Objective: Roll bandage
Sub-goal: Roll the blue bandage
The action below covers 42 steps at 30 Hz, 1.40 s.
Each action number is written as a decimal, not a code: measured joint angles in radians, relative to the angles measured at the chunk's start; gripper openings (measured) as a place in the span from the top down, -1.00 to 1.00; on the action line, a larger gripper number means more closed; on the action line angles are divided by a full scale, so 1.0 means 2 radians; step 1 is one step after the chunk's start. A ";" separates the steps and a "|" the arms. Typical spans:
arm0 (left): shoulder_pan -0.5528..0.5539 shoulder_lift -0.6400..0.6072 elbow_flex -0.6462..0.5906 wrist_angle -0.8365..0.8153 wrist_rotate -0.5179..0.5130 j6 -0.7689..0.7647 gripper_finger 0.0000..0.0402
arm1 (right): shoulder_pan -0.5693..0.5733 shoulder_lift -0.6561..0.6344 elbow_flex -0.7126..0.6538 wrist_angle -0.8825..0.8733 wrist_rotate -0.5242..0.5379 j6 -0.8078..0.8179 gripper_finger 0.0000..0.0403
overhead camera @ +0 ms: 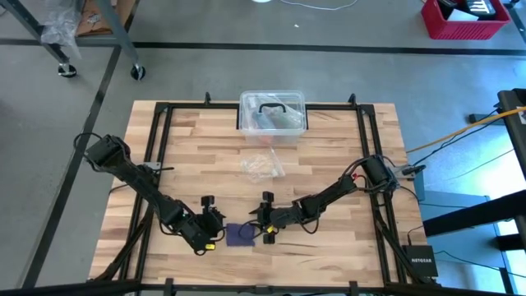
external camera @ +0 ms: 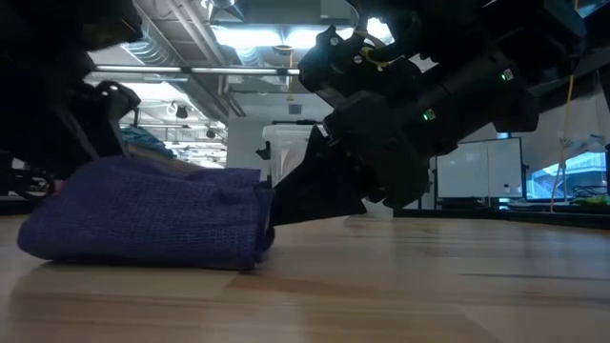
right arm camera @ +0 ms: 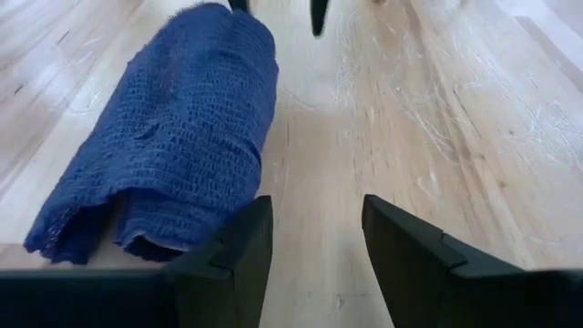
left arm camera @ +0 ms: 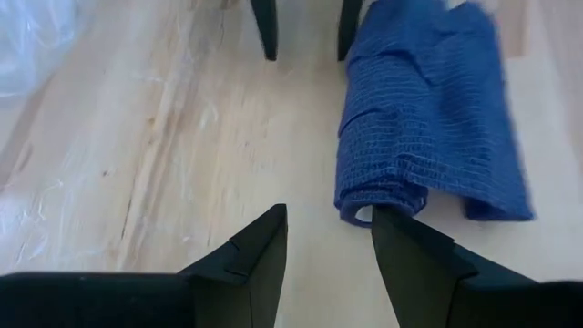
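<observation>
Bandage (overhead camera: 241, 235) lay near the front edge of the wooden table (overhead camera: 329, 148), already wound into a short, loose, flattened roll, layered end visible in both wrist views. Sat between the two grippers, touching neither finger set as far as could be told. Left gripper (overhead camera: 215, 233) just beside the roll on one side, fingers parted and holding nothing. Right gripper (overhead camera: 265, 232) just beside it on the other, fingers likewise parted, nothing between them, one fingertip close against the roll's end in the low view. Farther back: crinkled clear wrapper (overhead camera: 261, 165) mid-table, clear plastic box (overhead camera: 273, 114) at the far edge. Judged late in the task: rolling largely done, roll released. Next move likely called for a tidy-up squeeze or withdrawal without snagging the loose outer layer.
</observation>
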 joint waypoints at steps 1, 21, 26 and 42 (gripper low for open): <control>0.001 0.004 0.000 0.002 0.000 0.000 0.24 | 0.000 0.000 0.000 0.000 0.000 0.000 0.13; 0.005 0.021 0.000 0.114 -0.014 0.078 0.24 | 0.000 0.000 0.000 0.000 -0.004 0.000 0.13; 0.016 0.021 0.000 0.129 -0.014 0.090 0.24 | 0.000 0.000 0.000 0.000 -0.004 0.000 0.13; 0.057 0.026 0.000 0.214 0.047 0.152 0.24 | 0.000 0.000 0.000 0.000 -0.002 0.000 0.13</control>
